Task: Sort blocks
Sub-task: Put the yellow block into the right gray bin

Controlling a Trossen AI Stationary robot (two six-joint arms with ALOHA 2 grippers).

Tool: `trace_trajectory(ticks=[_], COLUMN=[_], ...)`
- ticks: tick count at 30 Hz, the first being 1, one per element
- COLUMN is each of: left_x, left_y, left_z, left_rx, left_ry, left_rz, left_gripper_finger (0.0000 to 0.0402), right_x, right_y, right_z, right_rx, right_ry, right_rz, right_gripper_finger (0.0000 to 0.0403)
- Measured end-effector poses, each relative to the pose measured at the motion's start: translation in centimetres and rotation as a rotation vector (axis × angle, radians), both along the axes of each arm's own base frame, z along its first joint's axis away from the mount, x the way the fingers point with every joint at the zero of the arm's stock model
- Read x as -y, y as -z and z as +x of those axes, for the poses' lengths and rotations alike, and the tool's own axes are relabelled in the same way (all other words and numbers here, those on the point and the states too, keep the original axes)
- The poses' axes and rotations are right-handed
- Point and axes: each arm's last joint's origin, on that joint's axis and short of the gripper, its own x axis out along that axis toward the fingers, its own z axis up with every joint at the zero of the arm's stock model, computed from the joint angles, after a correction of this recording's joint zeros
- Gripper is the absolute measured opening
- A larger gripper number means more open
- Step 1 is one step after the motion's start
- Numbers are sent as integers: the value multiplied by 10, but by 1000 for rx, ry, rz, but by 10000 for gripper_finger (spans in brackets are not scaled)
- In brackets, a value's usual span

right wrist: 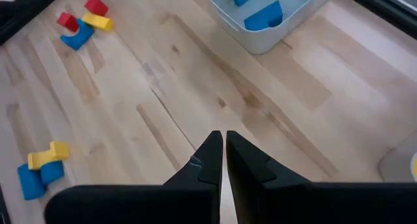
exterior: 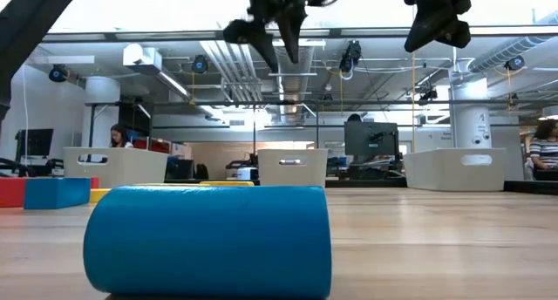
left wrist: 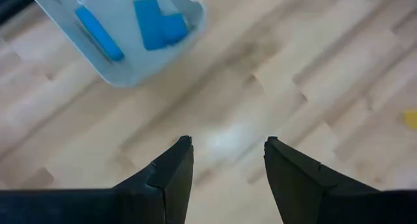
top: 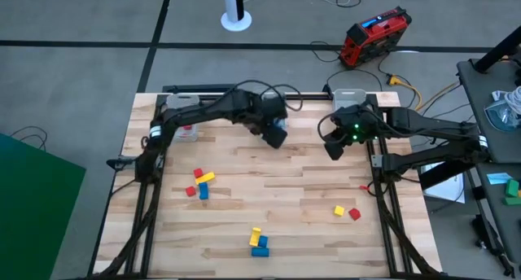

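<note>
Blocks, small solid plastic: yellow-on-blue stack point(top: 258, 242) near table front, yellow and red cubes point(top: 346, 212) to right, red-yellow-blue cluster point(top: 199, 183) left of middle, all loose on pale wood plank table point(top: 309, 255). Farther back, my left gripper point(left wrist: 228, 159) hangs released and empty beside clear plastic bin point(left wrist: 124, 68) holding blue pieces, probably just after drop. My right gripper point(right wrist: 223, 152) clenched on nothing, raised, likely waiting.

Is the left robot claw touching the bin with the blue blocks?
Apart. The left wrist view shows the open left gripper with bare table between its fingertips and the clear bin holding blue blocks.
</note>
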Motion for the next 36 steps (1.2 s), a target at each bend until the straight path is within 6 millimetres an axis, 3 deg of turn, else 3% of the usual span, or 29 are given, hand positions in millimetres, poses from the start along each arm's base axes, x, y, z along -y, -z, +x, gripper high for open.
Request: trace_trajectory(ticks=[10,20,24,30,36], left_x=[72,118,132,167,183], left_y=[-8,-1,9,36,66], left_z=[-28,-71,-81,-87,-87], left_rx=[-22,-13,96,225,262], left_ry=[-46,-45,78,486,655], left_rz=[-52,-94,-108,-18,39], left_gripper_finger=[166,166,166,166,166], right_x=[0,0,0,1,-4], right_y=[-1,-1,-1,-1,1], right_z=[-2,-1,1,6,10], right_rx=[3,9,18,47,47], right_ry=[-18,8,30,57,75], right_rz=[-17,5,21,39,82], right_gripper_finger=[12,12,12,12,12])
